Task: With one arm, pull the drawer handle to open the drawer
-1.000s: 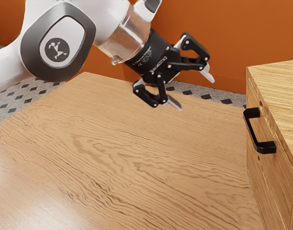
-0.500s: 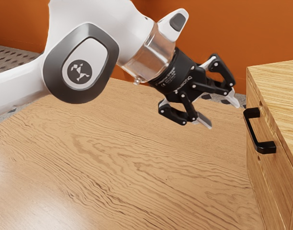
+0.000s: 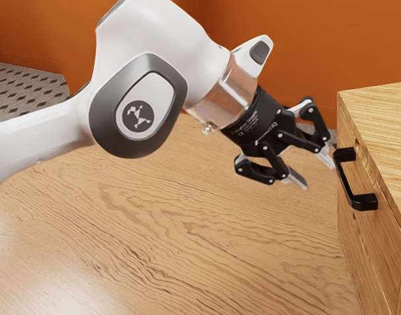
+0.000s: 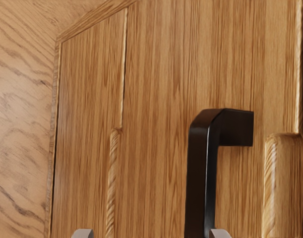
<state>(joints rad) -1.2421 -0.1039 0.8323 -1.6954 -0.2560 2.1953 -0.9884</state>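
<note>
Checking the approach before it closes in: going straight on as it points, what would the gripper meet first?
Most likely the black drawer handle, just ahead of the open gripper; in the wrist view it sits near one fingertip, so the drawer front behind could come first.

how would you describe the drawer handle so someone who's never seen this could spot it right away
Look to the exterior view's right, where a light wooden cabinet stands. On its face turned toward that view's left sits the drawer handle, a squared-off bar standing out from the wood. It is the one black part on otherwise plain wood grain.
</note>
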